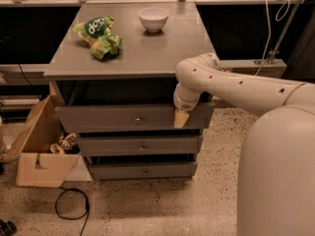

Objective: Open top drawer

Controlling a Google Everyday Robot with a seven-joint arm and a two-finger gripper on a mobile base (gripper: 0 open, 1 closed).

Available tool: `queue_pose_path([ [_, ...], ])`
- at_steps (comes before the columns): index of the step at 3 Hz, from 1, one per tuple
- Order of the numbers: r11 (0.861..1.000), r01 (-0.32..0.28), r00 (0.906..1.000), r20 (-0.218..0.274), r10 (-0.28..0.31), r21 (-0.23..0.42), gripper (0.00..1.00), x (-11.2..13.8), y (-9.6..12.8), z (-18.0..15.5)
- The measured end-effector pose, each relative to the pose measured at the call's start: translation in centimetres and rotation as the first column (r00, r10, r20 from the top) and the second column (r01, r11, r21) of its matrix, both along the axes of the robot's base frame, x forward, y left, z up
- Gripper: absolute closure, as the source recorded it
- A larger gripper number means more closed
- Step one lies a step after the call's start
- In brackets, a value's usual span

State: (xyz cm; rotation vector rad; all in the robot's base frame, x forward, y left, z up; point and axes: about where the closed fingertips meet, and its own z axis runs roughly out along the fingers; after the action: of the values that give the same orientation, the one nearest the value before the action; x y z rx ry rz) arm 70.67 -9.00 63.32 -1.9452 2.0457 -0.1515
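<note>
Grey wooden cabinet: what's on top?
A white round bowl and a green crinkled snack bag, which hides the surface beneath. The hand is lower, at the grey top drawer.

Bowl point(153, 18), green snack bag point(98, 36) on tabletop point(147, 53); cardboard box point(42, 156) on floor point(162, 205)

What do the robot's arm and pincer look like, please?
The arm is smooth, white and tubular, with rounded joints, small dark dots along it and a thin yellowish seam. The pincer, at the front of the top drawer, is tan and wedge-shaped.

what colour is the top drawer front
The top drawer is grey, camera view; the gripper hangs at its right end.
</note>
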Motion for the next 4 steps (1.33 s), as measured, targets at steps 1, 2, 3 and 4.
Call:
queue_pose_path([
  [1, 0.995, -0.088, 0.9951, -0.048, 0.086, -0.044, 0.0, -1.3, 1.5, -0.7],
  [2, 0.984, -0.136, 0.9866, -0.105, 0.125, -0.111, 0.03, -3.0, 2.8, -0.3],
  [3, 0.983, -0.113, 0.9892, -0.109, 0.098, -0.141, 0.34, -5.0, 2.6, 1.9],
  [4, 0.984, -0.09, 0.9915, -0.106, 0.075, -0.151, 0.57, -6.1, 2.1, 3.0],
])
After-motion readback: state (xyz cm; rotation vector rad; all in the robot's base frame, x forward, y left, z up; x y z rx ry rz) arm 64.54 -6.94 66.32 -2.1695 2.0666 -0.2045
